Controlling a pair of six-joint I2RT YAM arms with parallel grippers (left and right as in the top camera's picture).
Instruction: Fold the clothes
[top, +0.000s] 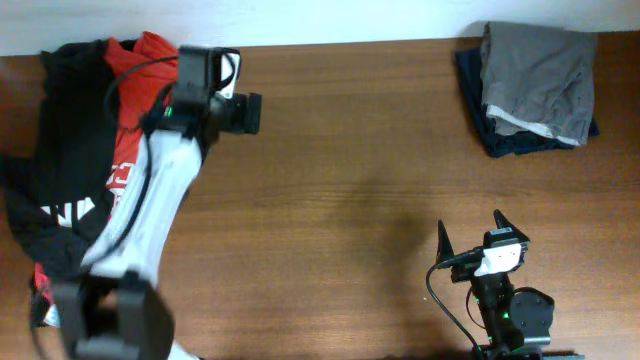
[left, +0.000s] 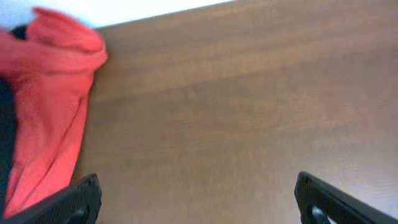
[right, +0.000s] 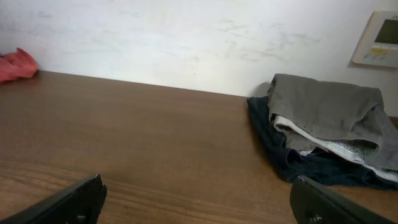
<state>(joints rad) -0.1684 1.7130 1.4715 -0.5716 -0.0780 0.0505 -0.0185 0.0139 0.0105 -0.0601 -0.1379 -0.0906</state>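
The grey-olive shorts (top: 538, 64) lie folded on top of a dark navy garment at the table's back right; they also show in the right wrist view (right: 329, 115), with pale lining at the lower edge. My left gripper (top: 250, 112) is open and empty over bare wood beside the pile of red and black tops; its jaws show wide apart in the left wrist view (left: 199, 202). My right gripper (top: 470, 235) is open and empty near the front right of the table, well short of the shorts; its fingers (right: 199, 202) frame bare wood.
A heap of red and black printed tops (top: 80, 150) fills the left side of the table, and its red cloth shows in the left wrist view (left: 50, 106). The dark navy folded garment (top: 490, 130) lies under the shorts. A white wall (right: 186, 43) backs the table.
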